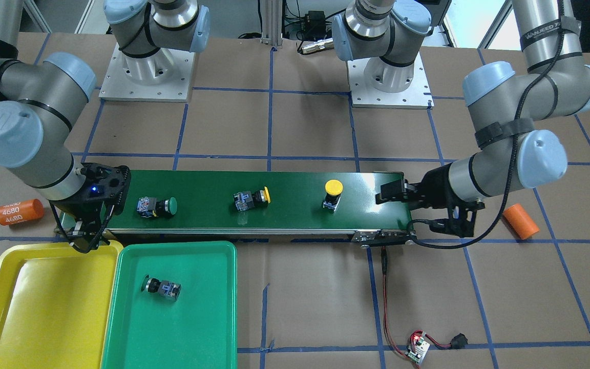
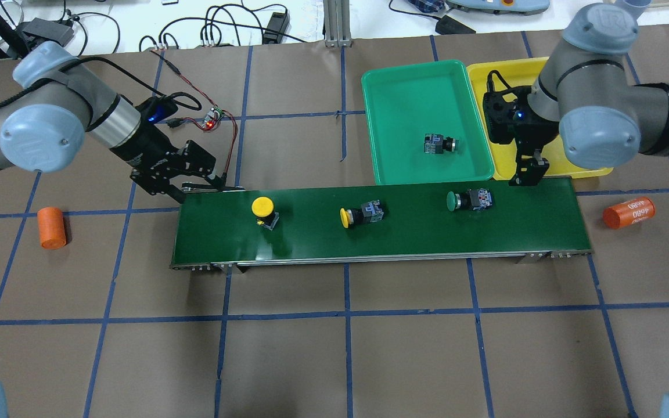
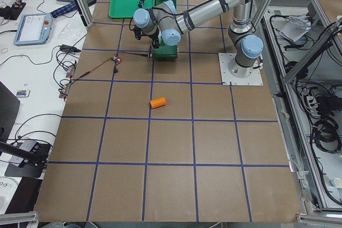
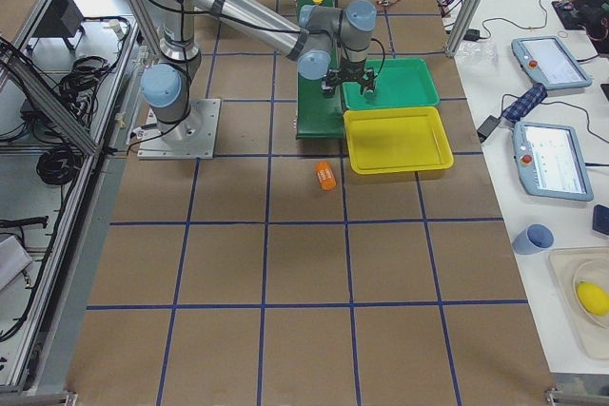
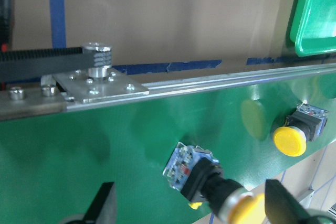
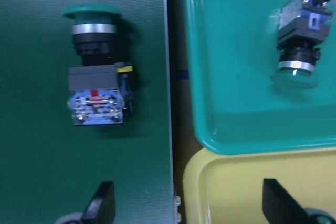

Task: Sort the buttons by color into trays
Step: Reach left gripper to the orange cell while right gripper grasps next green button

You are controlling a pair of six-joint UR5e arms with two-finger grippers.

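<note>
Three buttons sit on the dark-green conveyor belt (image 2: pixel 381 235): a yellow one upright (image 2: pixel 263 209) (image 1: pixel 332 192), a yellow one on its side (image 2: pixel 360 213) (image 1: pixel 251 199), and a green one on its side (image 2: pixel 469 200) (image 6: pixel 97 72). A second green button (image 2: pixel 440 143) (image 6: pixel 299 40) lies in the green tray (image 2: pixel 404 87). The yellow tray (image 1: pixel 34 307) holds nothing. My left gripper (image 2: pixel 212 174) (image 5: pixel 191 213) is open and empty, low at the belt's end near the upright yellow button. My right gripper (image 2: pixel 529 173) (image 6: pixel 191 211) is open and empty, above the belt's edge beside the yellow tray.
Two orange cylinders lie on the table beyond the belt's ends, one (image 2: pixel 51 227) on my left and one (image 2: pixel 629 212) on my right. A small circuit board (image 2: pixel 211 121) with red wires lies behind my left gripper. The trays sit side by side against the belt's far edge.
</note>
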